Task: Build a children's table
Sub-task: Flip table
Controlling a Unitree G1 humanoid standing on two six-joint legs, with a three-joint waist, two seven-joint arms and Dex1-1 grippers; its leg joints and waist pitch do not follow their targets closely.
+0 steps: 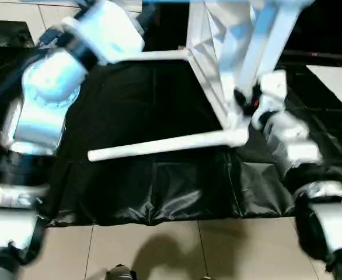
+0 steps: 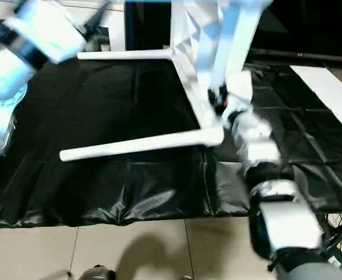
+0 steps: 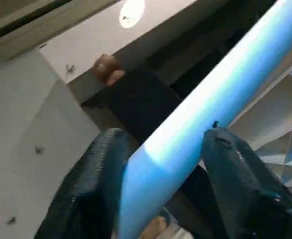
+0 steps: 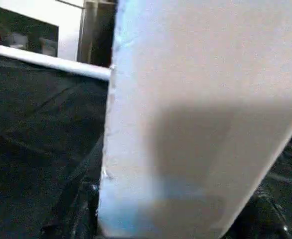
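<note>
Right gripper clamps the tabletop edge; left fingers straddle a leg. Two legs seated, toward nine o'clock; others unclear.

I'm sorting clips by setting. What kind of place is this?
Probably an indoor room or lab set up for tabletop assembly. A black plastic sheet is spread over a work table on a beige tiled floor, the white children's table lies on its side on it, and a person stands by a wall.
</note>
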